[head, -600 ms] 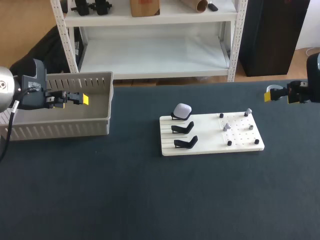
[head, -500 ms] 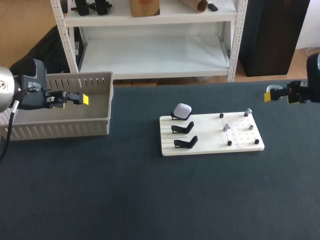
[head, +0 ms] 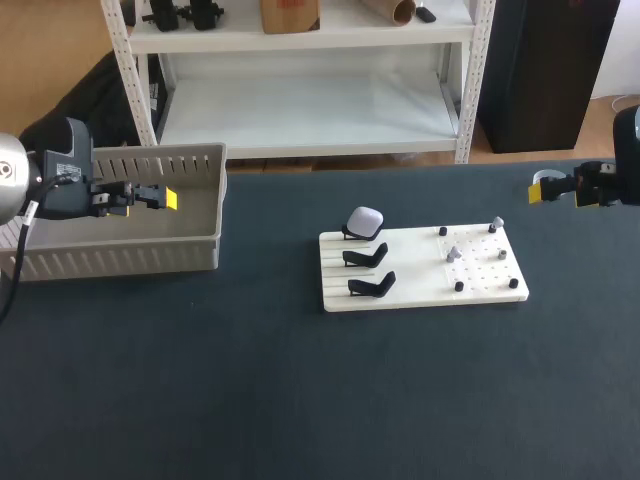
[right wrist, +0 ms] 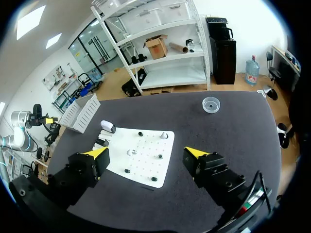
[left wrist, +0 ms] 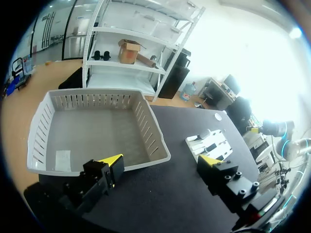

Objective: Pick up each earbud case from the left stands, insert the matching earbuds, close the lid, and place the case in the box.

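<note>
A white earbud case [head: 364,221] rests on the rearmost of three black stands on the white board [head: 420,290]; the other two stands [head: 366,257] are bare. Small earbuds [head: 452,254] sit among pegs on the board's right half. My left gripper [head: 165,198] hangs open over the grey box [head: 120,255], far left of the board. In the left wrist view the left gripper [left wrist: 162,161] has nothing between its fingers, with the box [left wrist: 150,126] and the case [left wrist: 204,135] ahead. My right gripper [head: 545,190] is open beyond the board's right end. In the right wrist view the right gripper [right wrist: 146,153] has the board [right wrist: 150,172] and case [right wrist: 107,127] ahead of it.
The grey slatted box holds only a flat label. A small clear cup [right wrist: 211,104] stands near the table's far right edge, behind my right gripper. Dark table top stretches bare in front of the board and box.
</note>
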Available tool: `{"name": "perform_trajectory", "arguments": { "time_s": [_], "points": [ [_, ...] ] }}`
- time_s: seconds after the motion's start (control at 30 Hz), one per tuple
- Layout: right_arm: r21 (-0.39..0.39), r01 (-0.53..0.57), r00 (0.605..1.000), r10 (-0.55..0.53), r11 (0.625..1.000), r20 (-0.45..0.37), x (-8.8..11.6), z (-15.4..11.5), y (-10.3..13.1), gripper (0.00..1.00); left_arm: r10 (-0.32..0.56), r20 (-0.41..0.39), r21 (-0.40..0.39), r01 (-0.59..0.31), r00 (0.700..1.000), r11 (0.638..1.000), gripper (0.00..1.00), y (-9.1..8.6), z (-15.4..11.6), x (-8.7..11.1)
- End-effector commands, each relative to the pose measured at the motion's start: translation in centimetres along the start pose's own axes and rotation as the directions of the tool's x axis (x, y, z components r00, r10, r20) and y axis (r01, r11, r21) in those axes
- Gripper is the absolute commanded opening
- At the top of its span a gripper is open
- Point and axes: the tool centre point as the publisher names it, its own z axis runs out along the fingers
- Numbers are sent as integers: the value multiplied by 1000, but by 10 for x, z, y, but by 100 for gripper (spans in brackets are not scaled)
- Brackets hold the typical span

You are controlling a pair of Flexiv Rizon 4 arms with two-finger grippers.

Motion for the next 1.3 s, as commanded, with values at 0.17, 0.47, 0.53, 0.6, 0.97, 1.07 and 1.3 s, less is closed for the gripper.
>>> {"name": "perform_trajectory", "arguments": {
  "time_s": [0.17, 0.47, 0.53, 0.6, 0.97, 1.07, 1.3],
  "points": [
    [-2, 1, 1000, -1, 1000, -1, 0, 0, 0, 100, 209, 172, 174, -238, 963, 955, 100, 6, -2, -8],
    [-2, 1, 1000, -1, 1000, -1, 0, 0, 0, 100, 609, 495, 436, -783, 620, 443, 100, -8, -17, -14],
    [-2, 1, 1000, -1, 1000, -1, 0, 0, 0, 100, 687, 498, 474, -829, 530, 296, 100, -18, -18, -14],
    [-2, 1, 1000, -1, 1000, -1, 0, 0, 0, 100, 740, 476, 458, -852, 475, 252, 100, -24, -17, -13],
    [-2, 1, 1000, -1, 1000, -1, 0, 0, 0, 100, 740, 476, 458, -852, 475, 252, 100, -24, -17, -13],
    [-2, 1, 1000, -1, 1000, -1, 0, 0, 0, 100, 740, 476, 458, -852, 475, 252, 100, -24, -17, -13],
    [-2, 1, 1000, -1, 1000, -1, 0, 0, 0, 100, 753, 431, 455, -841, 496, 294, 100, -47, 16, -17]
  ]
}}
